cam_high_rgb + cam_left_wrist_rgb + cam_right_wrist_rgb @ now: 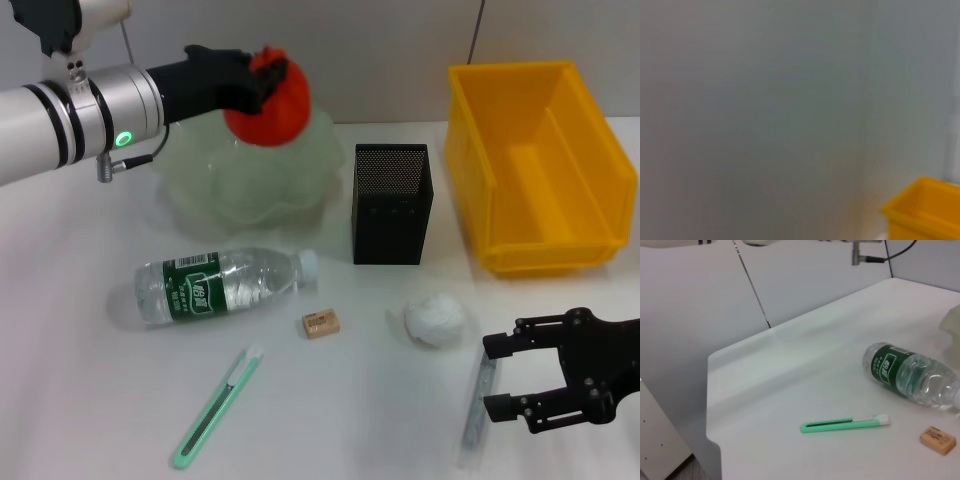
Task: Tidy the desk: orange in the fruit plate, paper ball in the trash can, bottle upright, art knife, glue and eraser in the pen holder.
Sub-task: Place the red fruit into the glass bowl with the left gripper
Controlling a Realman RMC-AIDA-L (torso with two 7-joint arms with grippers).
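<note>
My left gripper (pixel 262 78) is shut on the orange (pixel 270 105), holding it just above the pale green fruit plate (pixel 215 190). The bottle (pixel 215 283) (pixel 910 377) lies on its side in front of the plate. Near it are the tan eraser (pixel 321 323) (pixel 938 439) and the green art knife (pixel 217 407) (pixel 845 424). The white paper ball (pixel 435 320) sits right of the eraser. A grey glue stick (pixel 481 400) lies by the fingertips of my open right gripper (pixel 490 375). The black mesh pen holder (pixel 392 203) stands mid-table. The yellow trash can (pixel 540 165) (pixel 925 210) is at the right.
The table's left edge and a grey wall panel show in the right wrist view. The fruit plate's rim (pixel 952 322) shows at that view's edge.
</note>
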